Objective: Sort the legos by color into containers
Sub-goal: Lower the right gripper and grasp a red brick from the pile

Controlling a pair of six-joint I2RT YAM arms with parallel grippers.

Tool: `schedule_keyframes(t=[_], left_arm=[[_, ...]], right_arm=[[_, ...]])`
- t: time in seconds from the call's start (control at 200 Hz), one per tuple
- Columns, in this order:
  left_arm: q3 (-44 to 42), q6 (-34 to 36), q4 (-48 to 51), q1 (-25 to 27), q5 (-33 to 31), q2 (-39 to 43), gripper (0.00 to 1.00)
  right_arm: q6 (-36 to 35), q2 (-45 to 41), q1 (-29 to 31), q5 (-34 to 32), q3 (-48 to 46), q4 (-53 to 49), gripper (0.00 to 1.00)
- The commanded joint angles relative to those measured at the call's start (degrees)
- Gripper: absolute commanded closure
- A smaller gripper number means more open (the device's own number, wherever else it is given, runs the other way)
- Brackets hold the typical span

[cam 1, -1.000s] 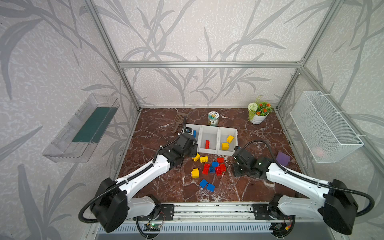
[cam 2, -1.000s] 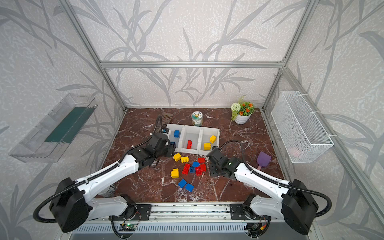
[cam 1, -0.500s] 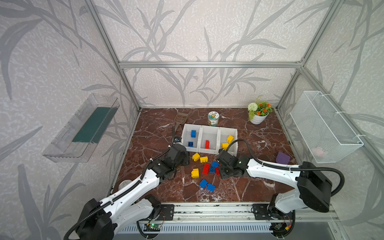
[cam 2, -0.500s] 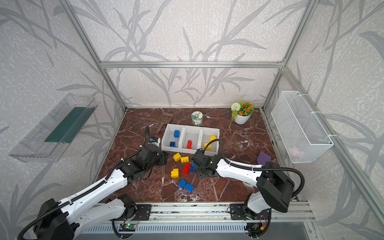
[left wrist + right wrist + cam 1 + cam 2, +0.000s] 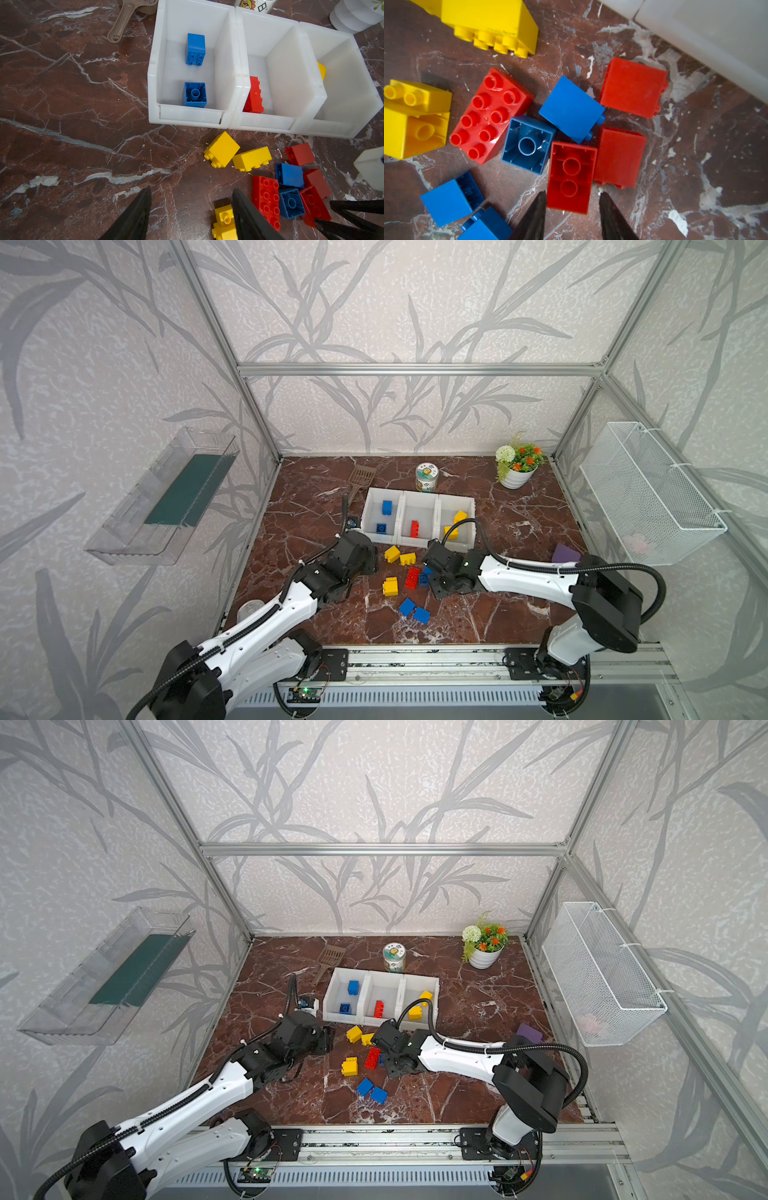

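Note:
Three joined white containers (image 5: 399, 514) (image 5: 236, 62) hold two blue legos (image 5: 195, 48), one red (image 5: 254, 95) and yellow ones (image 5: 321, 70), by colour. In front of them lie loose red, blue and yellow legos (image 5: 411, 576). My right gripper (image 5: 572, 196) (image 5: 430, 574) hangs low over the pile, its jaws open. They straddle the near end of an upturned red lego (image 5: 571, 176), with a gap on one side. My left gripper (image 5: 190, 193) (image 5: 370, 564) is open over bare floor. A yellow lego (image 5: 224, 222) shows beside one finger in my left wrist view.
Behind the bins stand a brown scoop (image 5: 359, 481), a jar (image 5: 427, 477) and a flower pot (image 5: 517, 464). A purple scoop (image 5: 565, 553) lies by the right arm. A wire basket (image 5: 648, 493) hangs on the right wall and a clear tray (image 5: 166, 497) on the left wall.
My right gripper has moved left over the pile and its jaws have narrowed around the upturned red lego. My left gripper has drawn back from beside the bins towards the front.

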State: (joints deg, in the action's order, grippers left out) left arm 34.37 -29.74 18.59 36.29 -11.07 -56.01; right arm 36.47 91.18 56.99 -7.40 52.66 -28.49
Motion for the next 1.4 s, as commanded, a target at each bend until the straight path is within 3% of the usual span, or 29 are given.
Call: schedule_keyframes(t=[0.0,0.7,1.05,1.165,1.26,1.395], left_arm=[[-0.44,-0.98,0.61,-0.34,-0.98,0.81,0.36],[-0.62,-1.12,1.21,-0.33,-0.78,1.43,0.36],[-0.77,-1.22,1.43,-0.29,-1.15,1.57,0.36],[-0.8,-1.21,1.45,-0.34,-1.26,1.43,0.36],[-0.66,-0.88,1.52,-0.28,-1.63,1.34,0.35],[-0.44,-0.87,1.71,-0.43,-1.88,1.23,0.35]], right_arm=[[1.47,1.26,0.48,-0.07,1.34,-0.47,0.57],[1.7,3.67,0.84,-0.45,1.82,-0.11,0.64],[1.72,-6.13,1.19,-3.66,1.07,-4.29,0.67],[0.36,-7.9,1.19,-5.71,3.48,-5.22,0.67],[-4.73,-7.32,1.04,-8.69,6.45,-4.48,0.67],[-10.48,-2.81,-2.91,-6.81,13.42,-3.18,0.67]])
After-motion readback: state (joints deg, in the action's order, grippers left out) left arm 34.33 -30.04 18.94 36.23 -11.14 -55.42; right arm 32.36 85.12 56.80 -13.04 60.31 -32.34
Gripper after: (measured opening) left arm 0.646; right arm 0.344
